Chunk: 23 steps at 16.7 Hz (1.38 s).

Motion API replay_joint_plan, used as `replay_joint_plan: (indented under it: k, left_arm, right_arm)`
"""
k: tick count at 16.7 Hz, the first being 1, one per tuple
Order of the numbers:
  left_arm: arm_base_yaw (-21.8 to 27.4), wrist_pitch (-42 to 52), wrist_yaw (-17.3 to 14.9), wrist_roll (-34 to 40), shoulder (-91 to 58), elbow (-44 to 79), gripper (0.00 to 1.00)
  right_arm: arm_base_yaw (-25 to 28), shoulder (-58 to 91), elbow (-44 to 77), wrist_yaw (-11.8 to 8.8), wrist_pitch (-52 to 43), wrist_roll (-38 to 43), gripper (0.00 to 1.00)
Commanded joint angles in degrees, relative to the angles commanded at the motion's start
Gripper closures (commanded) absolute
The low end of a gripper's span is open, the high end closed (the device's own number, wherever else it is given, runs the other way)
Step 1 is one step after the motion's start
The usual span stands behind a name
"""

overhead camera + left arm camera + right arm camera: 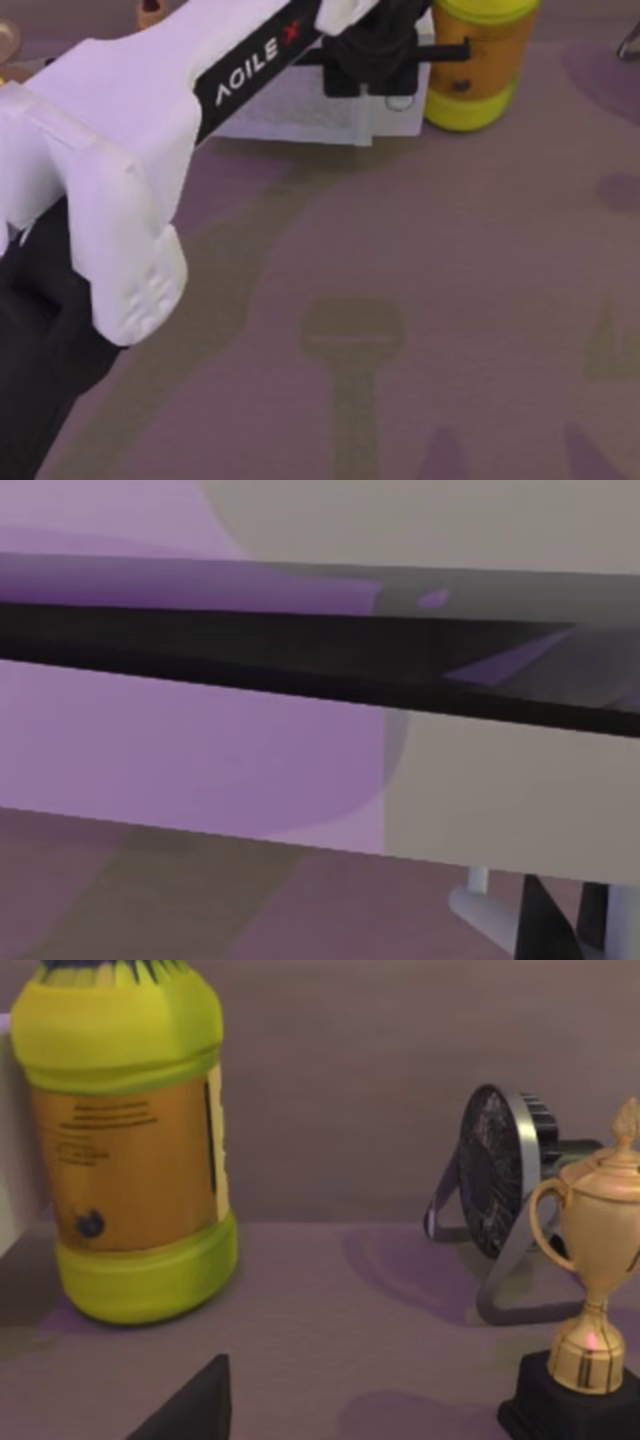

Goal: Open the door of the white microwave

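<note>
The white microwave (405,122) stands at the back middle of the table, mostly hidden under my left arm. Its door (290,112), with a grey mesh window, faces the front. The edge next to the knob panel seems to stand slightly out. My left gripper (375,55) is over the microwave's front by that edge. In the left wrist view the glossy door (200,740) fills the picture. My left gripper (570,930) there shows only at the bottom right, beside the door's edge, holding nothing. Only a dark tip of my right gripper (195,1415) shows, low over the table near the jar.
A yellow-green jar (475,60) stands right beside the microwave, close in the right wrist view (130,1160). A small black fan (500,1175) and a gold trophy (595,1260) stand further right. A small brown object (150,10) sits at the back left.
</note>
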<state>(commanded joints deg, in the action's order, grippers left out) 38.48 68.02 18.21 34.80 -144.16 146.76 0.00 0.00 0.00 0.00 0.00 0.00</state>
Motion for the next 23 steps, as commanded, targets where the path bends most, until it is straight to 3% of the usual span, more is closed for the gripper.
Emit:
replay_joint_plan:
  k: [8, 16, 23]
  left_arm:
    - [0.5, -0.3, -0.2, 0.1, -0.1, -0.2, 1.00]
    - [-0.1, -8.4, -1.9, -4.5, 8.5, -15.7, 1.00]
    - [-0.2, -9.2, -2.1, -4.9, 9.2, -16.9, 1.00]
  right_arm:
    - [0.0, 0.0, 0.0, 0.0, 0.0, 0.0, 0.00]
    - [0.0, 0.0, 0.0, 0.0, 0.0, 0.0, 0.00]
    - [0.0, 0.0, 0.0, 0.0, 0.0, 0.0, 0.00]
